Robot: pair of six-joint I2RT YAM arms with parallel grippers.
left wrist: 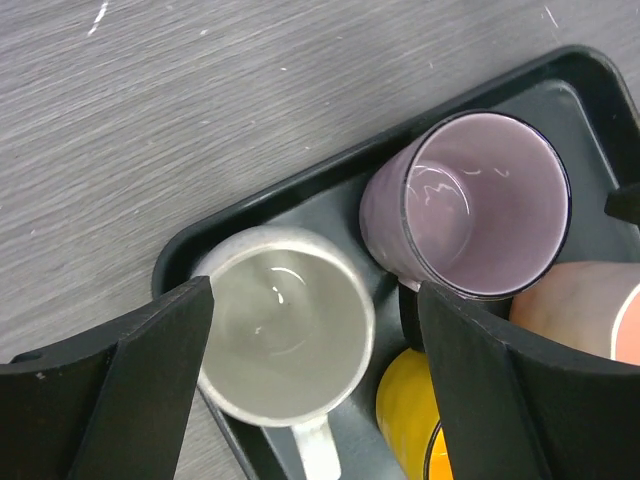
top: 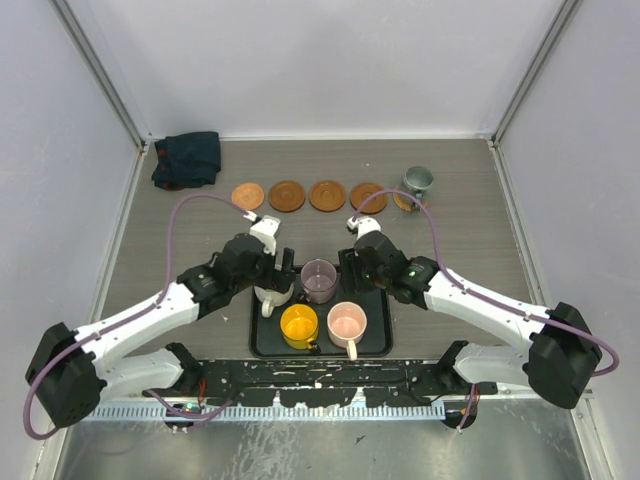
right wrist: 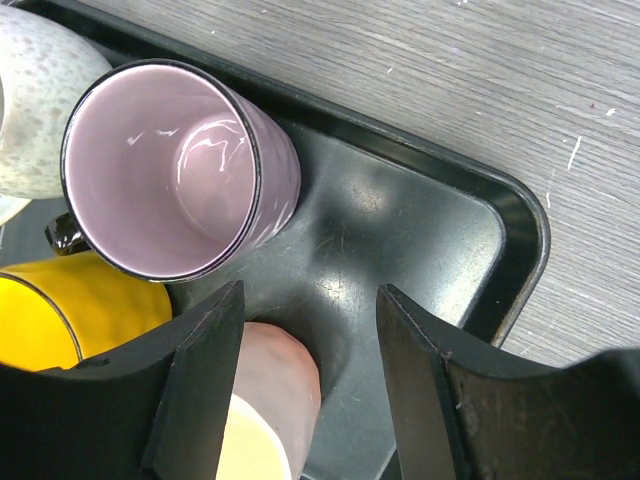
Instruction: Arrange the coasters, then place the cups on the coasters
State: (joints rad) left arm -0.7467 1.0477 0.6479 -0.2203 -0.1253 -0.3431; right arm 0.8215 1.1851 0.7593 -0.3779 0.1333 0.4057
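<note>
The left gripper (left wrist: 315,295) hangs low over the 10 o'clock corner of the black tray (top: 384,345). Its jaws are spread wide, with 1 dark finger on either side of the cream-white cup (left wrist: 285,335). 1 finger sits right at the cup's rim, though I cannot tell if it touches. The other stands clear. The cup is upright, its handle pointing to 6 o'clock.

The right gripper (right wrist: 310,295) hovers over the tray's bare 1 o'clock corner with its jaws parted and nothing clamped. The side of the pale pink cup (right wrist: 275,400) shows just inside 1 finger.

Between the 2 grippers the mauve cup (top: 319,280) stands upright at the tray's 12 o'clock edge. The yellow cup (top: 299,325) sits at 7 o'clock on the tray, with the pink one just beside it at 5 o'clock.

Further out on the table (top: 460,230), toward 12 o'clock, the coasters (top: 287,195) lie in a row of 5. 4 are bare, and the grey-green cup (top: 417,181) stands at the rightmost coaster (top: 403,202), seemingly off-centre. A dark teal cloth (top: 188,158) lies crumpled at 11 o'clock.
</note>
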